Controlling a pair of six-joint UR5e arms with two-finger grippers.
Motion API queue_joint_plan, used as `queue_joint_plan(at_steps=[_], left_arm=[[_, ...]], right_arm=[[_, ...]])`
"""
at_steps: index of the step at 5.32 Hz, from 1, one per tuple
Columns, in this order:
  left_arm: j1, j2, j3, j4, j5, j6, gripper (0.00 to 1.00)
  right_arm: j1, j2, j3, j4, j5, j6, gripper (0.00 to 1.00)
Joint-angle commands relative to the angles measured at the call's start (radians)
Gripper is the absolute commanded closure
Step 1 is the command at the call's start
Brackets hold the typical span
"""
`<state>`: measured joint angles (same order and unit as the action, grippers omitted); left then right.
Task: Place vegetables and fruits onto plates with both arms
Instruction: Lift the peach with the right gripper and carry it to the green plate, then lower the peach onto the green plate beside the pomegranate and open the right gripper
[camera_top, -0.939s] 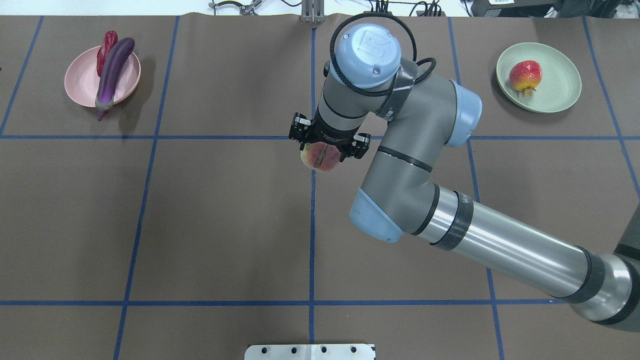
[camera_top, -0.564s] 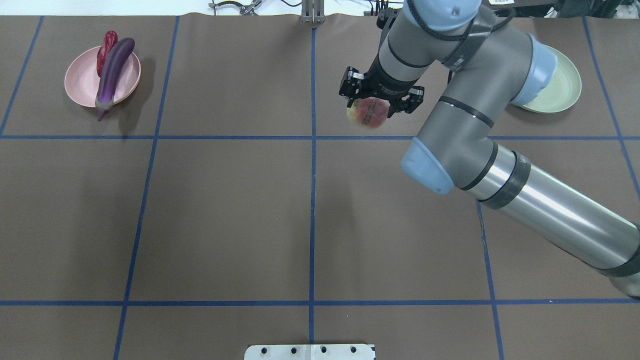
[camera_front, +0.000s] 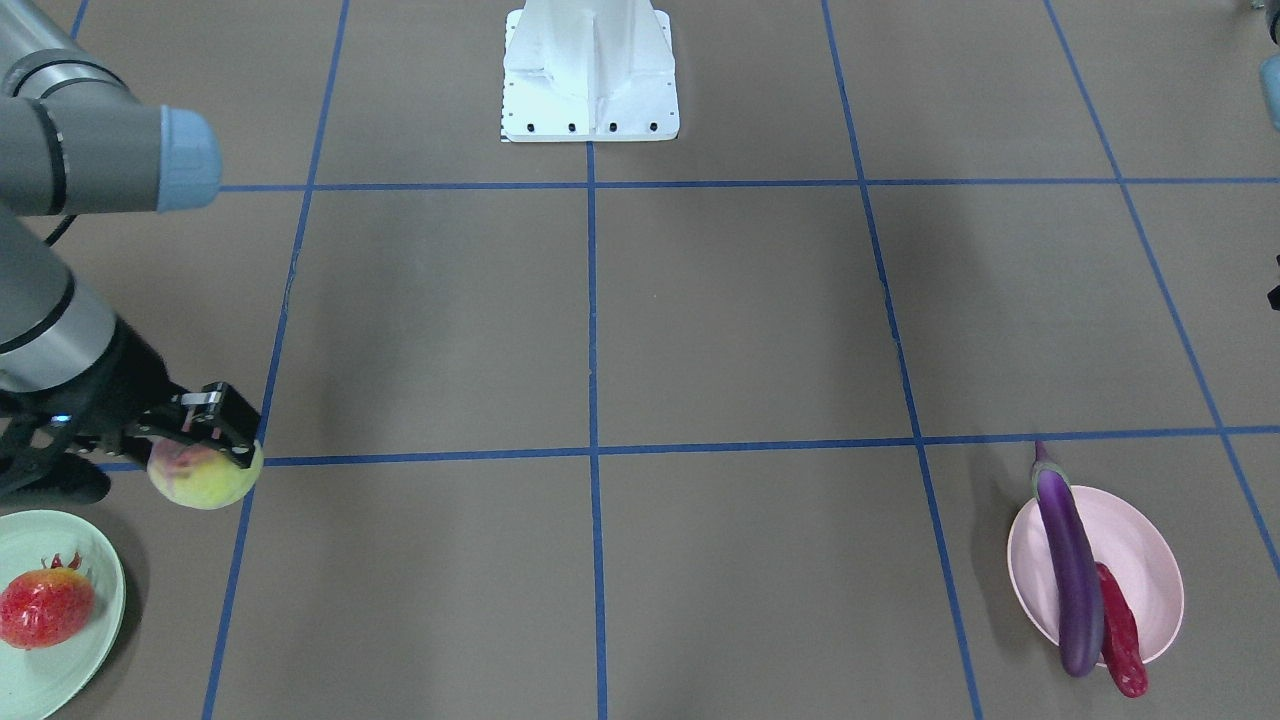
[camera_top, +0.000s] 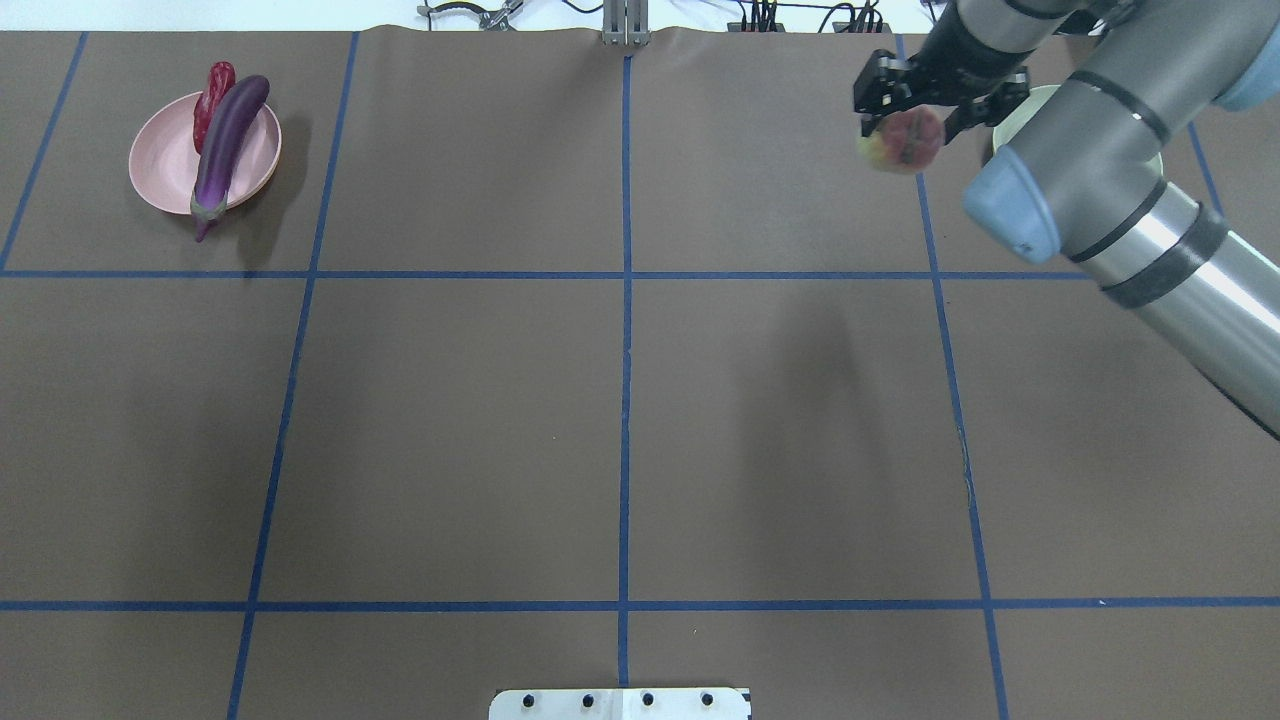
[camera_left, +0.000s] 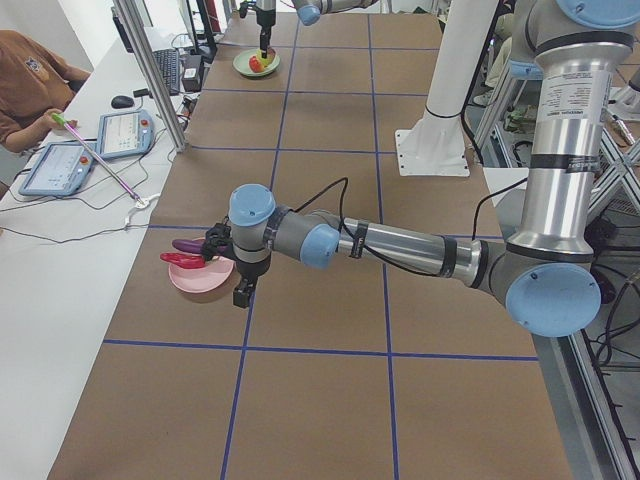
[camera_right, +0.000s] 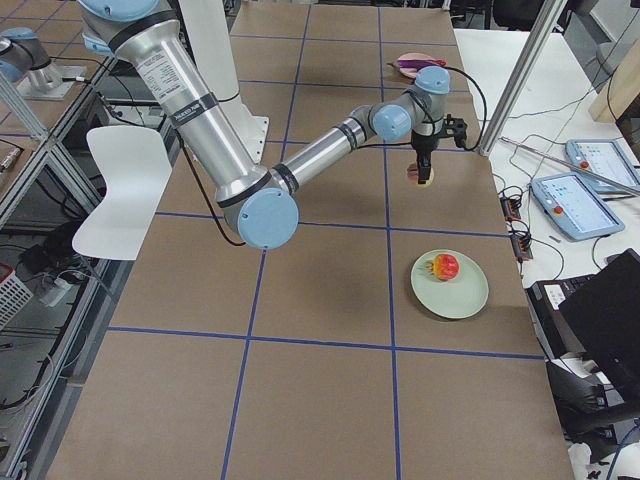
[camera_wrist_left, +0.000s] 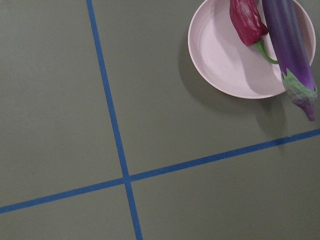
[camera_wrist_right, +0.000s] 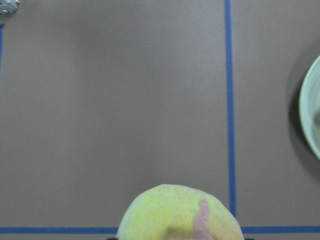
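My right gripper (camera_top: 905, 125) is shut on the yellow-green peach (camera_top: 900, 140) and holds it above the mat, just left of the mint green plate (camera_top: 1012, 118). My arm covers most of that plate. The front-facing view shows the peach (camera_front: 205, 478) up and to the right of the green plate (camera_front: 70, 650), where the bumpy red fruit (camera_front: 45, 607) lies. The purple eggplant (camera_front: 1068, 570) and red chili (camera_front: 1120, 630) lie on the pink plate (camera_front: 1145, 550). My left gripper (camera_left: 240, 290) hangs beside the pink plate (camera_left: 200, 278); I cannot tell whether it is open or shut.
The white base block (camera_front: 590, 70) stands at the robot's edge of the table. Blue tape lines divide the brown mat. A person (camera_left: 30, 80) sits at a side bench with tablets (camera_left: 120, 132) and cables.
My right arm has carried the peach from near the table's middle to the far right, beside the green plate. It now covers that plate and the red fruit in the overhead view.
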<state>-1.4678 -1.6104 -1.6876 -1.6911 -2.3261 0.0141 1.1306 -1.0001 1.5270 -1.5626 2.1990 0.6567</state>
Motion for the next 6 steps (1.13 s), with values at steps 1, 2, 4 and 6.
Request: queue_joint_plan(at_steps=[1, 2, 4, 6], left_arm=[[-0.049, 0.033, -0.004, 0.126, -0.013, 0.192, 0.0], [-0.052, 0.068, -0.032, 0.128, -0.013, 0.193, 0.0], [-0.052, 0.057, -0.038, 0.128, -0.009, 0.191, 0.0], [-0.052, 0.056, -0.047, 0.128, -0.004, 0.191, 0.0]], right_arm=[[0.159, -0.017, -0.17, 0.013, 0.094, -0.298, 1.0], [0.196, -0.015, -0.268, 0.094, 0.128, -0.342, 1.0], [0.202, 0.052, -0.569, 0.351, 0.119, -0.347, 1.0], [0.201, 0.113, -0.666, 0.366, -0.04, -0.347, 1.0]])
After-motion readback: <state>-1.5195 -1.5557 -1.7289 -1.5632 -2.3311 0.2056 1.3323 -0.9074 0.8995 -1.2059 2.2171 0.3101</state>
